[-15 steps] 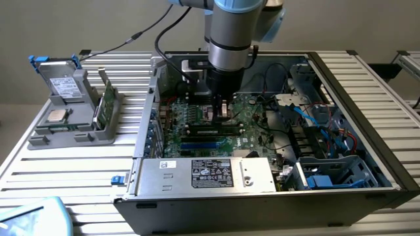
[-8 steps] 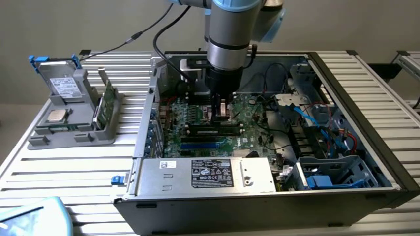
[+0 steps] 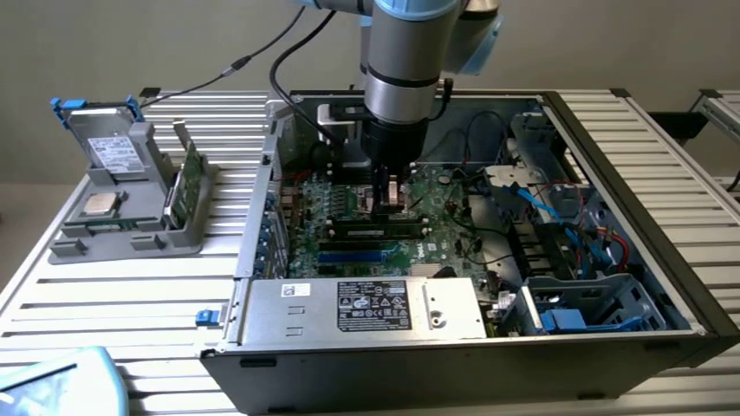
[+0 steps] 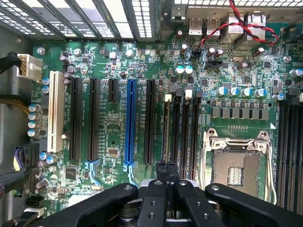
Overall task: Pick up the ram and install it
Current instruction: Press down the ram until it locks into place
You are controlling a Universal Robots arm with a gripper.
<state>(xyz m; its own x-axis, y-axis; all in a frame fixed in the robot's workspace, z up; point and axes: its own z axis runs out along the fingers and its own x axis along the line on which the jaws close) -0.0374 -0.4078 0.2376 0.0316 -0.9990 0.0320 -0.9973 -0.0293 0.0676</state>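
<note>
Arm: we log one arm reaching down into the open computer case; its gripper sits low over the motherboard
Jaws: we see the two fingers pressed together with no gap between them in the wrist view; nothing is held
Ram: we find a long dark stick, the ram, lying flat along a memory slot just below the gripper tips in the exterior view; whether it is fully seated we cannot tell
Card: we note a green circuit card standing on edge in the grey holder, outside the case on the exterior view's left
Holder contents: we also list a grey drive propped upright and a square silver processor lying flat
Wrist view: we record the blue expansion slot, a white slot and the empty processor socket
</note>
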